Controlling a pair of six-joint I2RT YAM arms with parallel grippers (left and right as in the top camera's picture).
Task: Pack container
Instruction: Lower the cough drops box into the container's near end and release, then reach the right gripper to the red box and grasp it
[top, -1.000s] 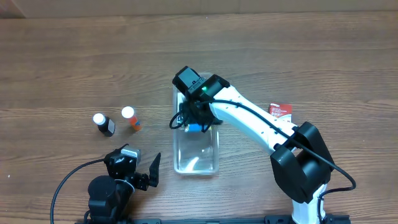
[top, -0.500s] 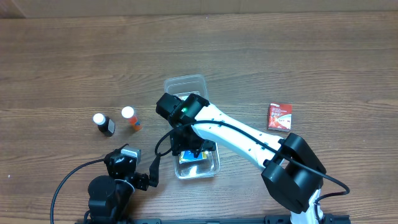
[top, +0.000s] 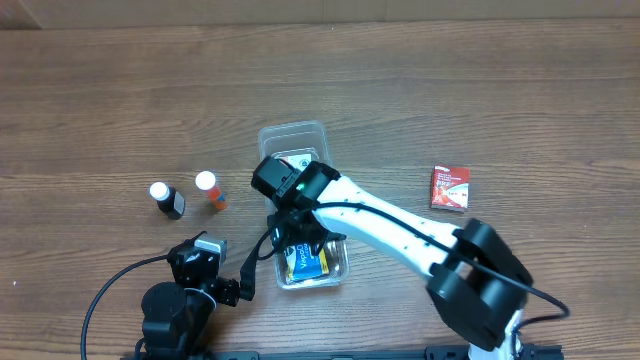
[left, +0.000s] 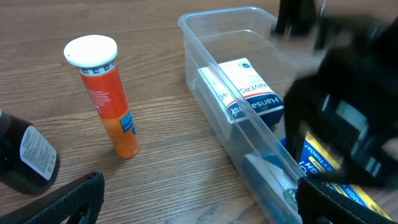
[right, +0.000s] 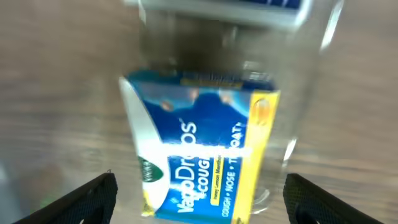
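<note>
The clear plastic container (top: 268, 135) lies lengthwise at the table's middle. It also shows in the left wrist view (left: 205, 59). Inside, a white box (top: 297, 160) lies at its far end and a blue and yellow cough drops box (top: 306, 263) at its near end. My right gripper (top: 303, 237) hovers over the container, open, just above the blue box (right: 199, 155), its fingers (right: 205, 202) spread wide on either side. My left gripper (top: 243, 277) rests open and empty near the table's front, left of the container, and its fingers show in the left wrist view (left: 193, 208).
An orange tube with a white cap (top: 209, 190) and a dark bottle with a white cap (top: 166, 200) stand left of the container. A red box (top: 450, 187) lies to the right. The right arm (left: 348, 112) looms over the container's near end.
My right gripper moved from the container's middle to its near end carrying the blue box, then opened; the box now lies in the container. The container's far end shifted slightly left.
</note>
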